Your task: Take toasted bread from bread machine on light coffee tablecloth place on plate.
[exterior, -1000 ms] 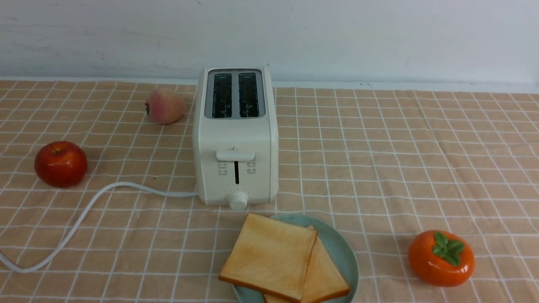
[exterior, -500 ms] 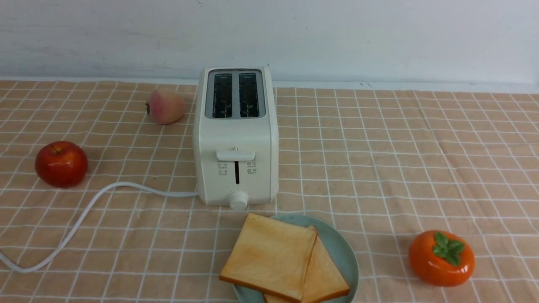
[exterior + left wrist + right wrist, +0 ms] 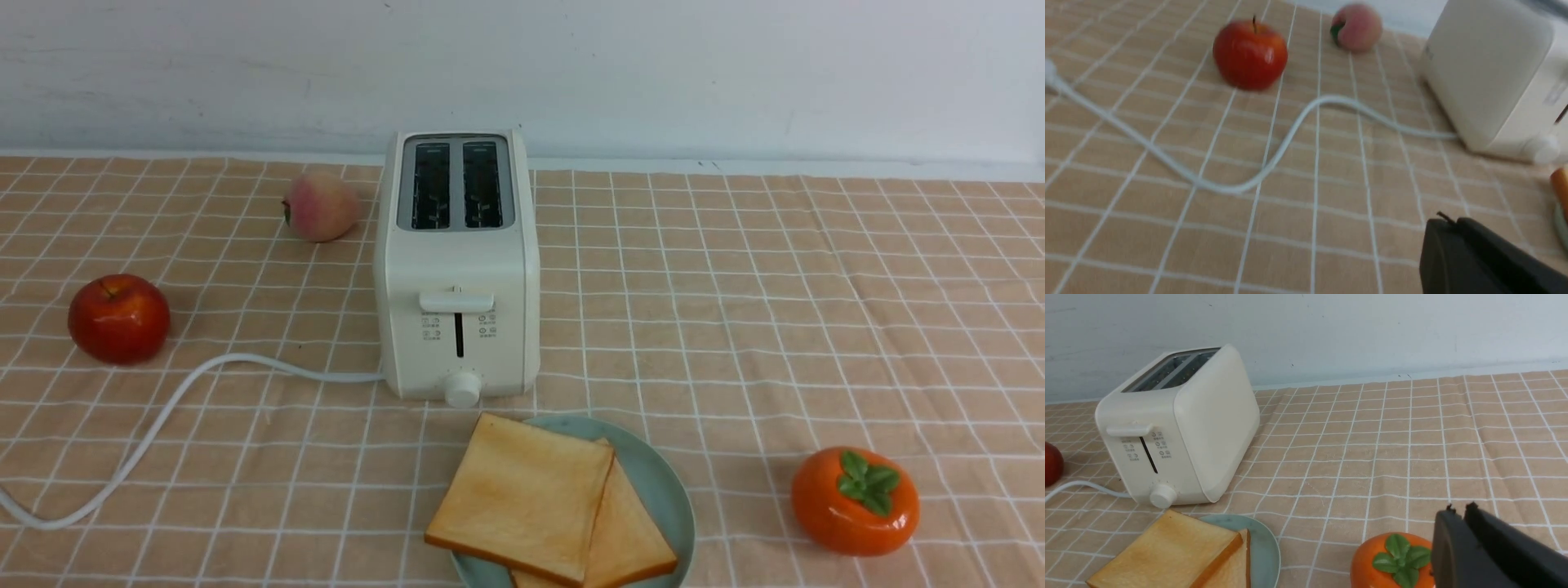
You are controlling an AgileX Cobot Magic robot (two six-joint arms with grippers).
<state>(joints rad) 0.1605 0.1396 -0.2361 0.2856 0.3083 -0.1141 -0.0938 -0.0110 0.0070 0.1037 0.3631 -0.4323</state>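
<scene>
Toast, front view: toasted bread, two flat square slices, pale golden faces with darker orange-brown crusts, stacked askew on the plate.
Plate: round, pale teal-green, just in front of the bread machine.
Bread machine: boxy cream-white toaster; both top slots look dark and empty; lever, round knob, white power cord trailing to the left.
Surface: light coffee tablecloth, tan with thin white grid lines.
Room: plain pale wall behind.
Other items: red apple and peach on the left, orange persimmon on the right.
Left wrist view: left gripper, black jaws pressed together, holding nothing, above bare cloth near the cord.
Right wrist view: right gripper, jaws nearly together, empty, beside the persimmon; toast lies on the plate.
</scene>
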